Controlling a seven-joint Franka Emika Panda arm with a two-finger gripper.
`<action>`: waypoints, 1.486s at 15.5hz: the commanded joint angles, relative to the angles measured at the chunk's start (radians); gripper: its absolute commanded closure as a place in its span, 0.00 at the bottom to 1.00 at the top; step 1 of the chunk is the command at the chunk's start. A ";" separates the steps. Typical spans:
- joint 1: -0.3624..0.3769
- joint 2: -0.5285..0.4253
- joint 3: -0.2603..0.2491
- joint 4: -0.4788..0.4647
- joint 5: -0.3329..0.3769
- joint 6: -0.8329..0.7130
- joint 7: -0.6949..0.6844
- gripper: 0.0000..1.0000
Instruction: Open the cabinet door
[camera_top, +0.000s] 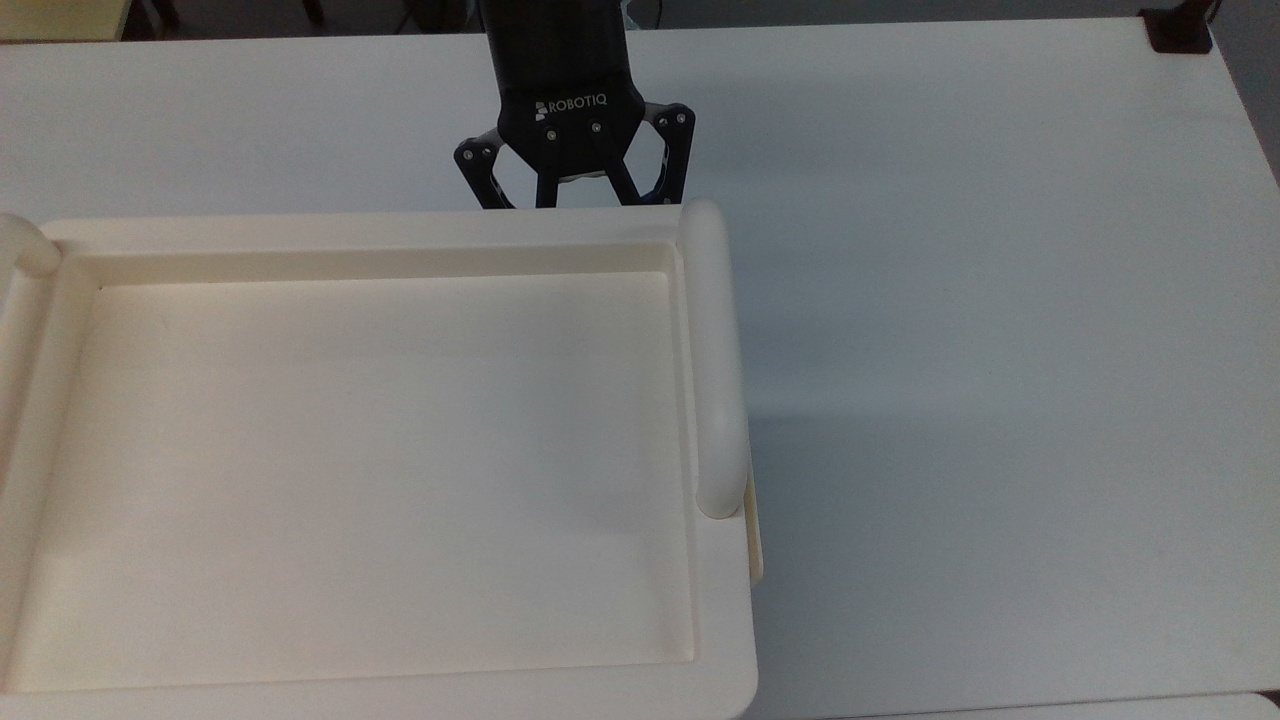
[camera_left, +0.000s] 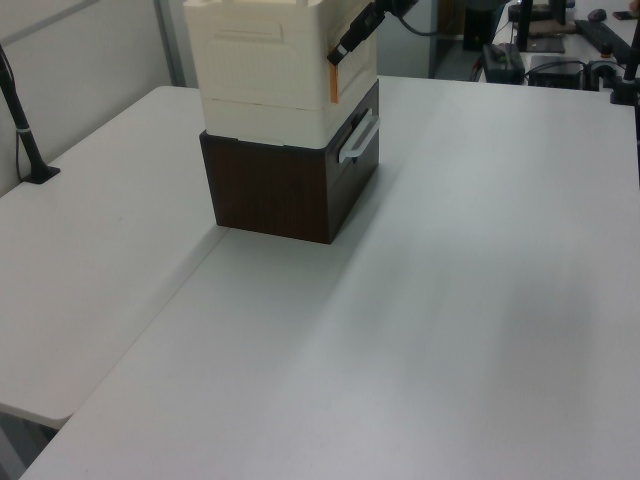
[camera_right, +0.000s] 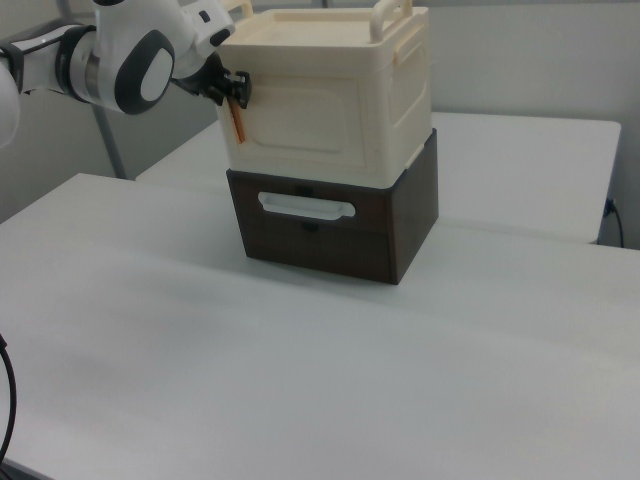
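Door (camera_right: 300, 120) stands upright and shut, flush in the front of the cabinet (camera_right: 395, 90). It faces near in the right view and right in the left view. Its recessed, round-cornered face is wider than tall, so the long axis runs level, left to right in the right view. An orange handle (camera_right: 238, 128) runs up and down at the door's left edge in the right view.

The gripper (camera_right: 230, 92) sits at the top of that handle, close against the cabinet's left front corner in the right view. In the top view its black body reads "ROBOTIQ" in white and reaches from the far side to the cabinet's far rim, just left of the right-hand bar (camera_top: 715, 360). The finger links are spread apart there, and the tips are hidden behind the rim.

The arm (camera_right: 130, 60), white with a grey joint cap, comes in from the right view's left at the height of the cabinet's top.

The cabinet rests on a dark brown box (camera_right: 410, 220) with a white pull (camera_right: 305, 207), on a white table (camera_right: 300, 380).
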 joint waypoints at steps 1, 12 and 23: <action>0.009 0.001 0.004 -0.004 0.012 0.030 0.021 0.51; 0.022 0.021 0.006 -0.002 -0.002 0.080 0.056 0.80; 0.000 -0.010 0.007 -0.037 0.000 0.003 0.048 1.00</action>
